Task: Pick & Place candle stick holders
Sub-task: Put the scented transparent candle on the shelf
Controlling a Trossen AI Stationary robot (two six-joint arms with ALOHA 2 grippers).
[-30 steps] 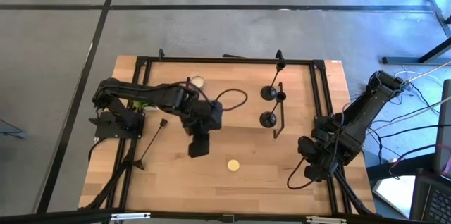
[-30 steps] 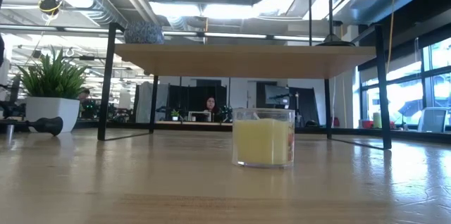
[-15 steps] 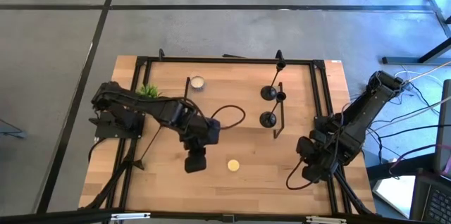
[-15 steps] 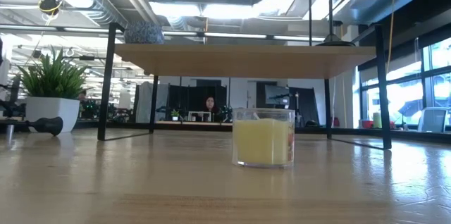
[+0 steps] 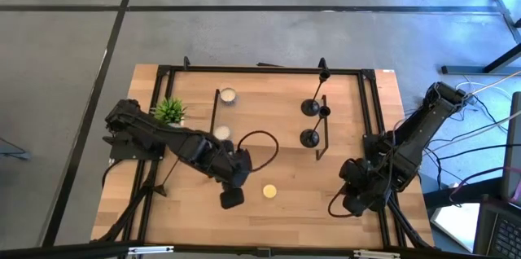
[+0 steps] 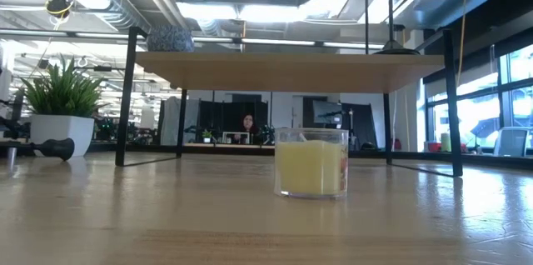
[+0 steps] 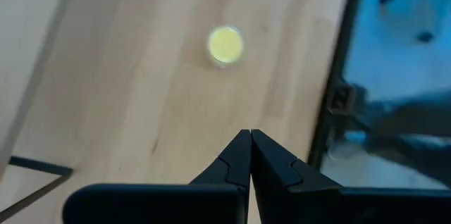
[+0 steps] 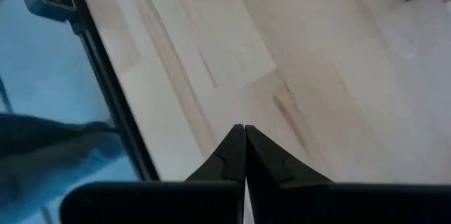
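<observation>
Two slim black candle stick holders (image 5: 310, 108) (image 5: 309, 138) stand upright on their round bases near the right end of the wooden shelf's top; their stems also show in the low view (image 6: 389, 7). A third holder (image 5: 163, 184) lies on the table at the left, partly under my left arm. My left gripper (image 5: 232, 199) (image 7: 250, 136) is shut and empty, above the table just left of the yellow candle (image 5: 269, 190). My right gripper (image 5: 352, 204) (image 8: 244, 129) is shut and empty by the table's right edge.
The black-legged shelf (image 6: 283, 69) spans the table's middle. The yellow candle (image 6: 311, 162) (image 7: 225, 44) stands near the front. Two white candles (image 5: 228, 94) (image 5: 221, 133) and a potted plant (image 5: 169, 110) stand at the back left. A black frame (image 5: 376, 129) rims the table.
My left gripper has gone toward the table's near edge, staying shut, and is still high above the table, just left of the yellow candle. As the arm swung, it uncovered the plant and a white candle. The candle stick holders have not moved.
</observation>
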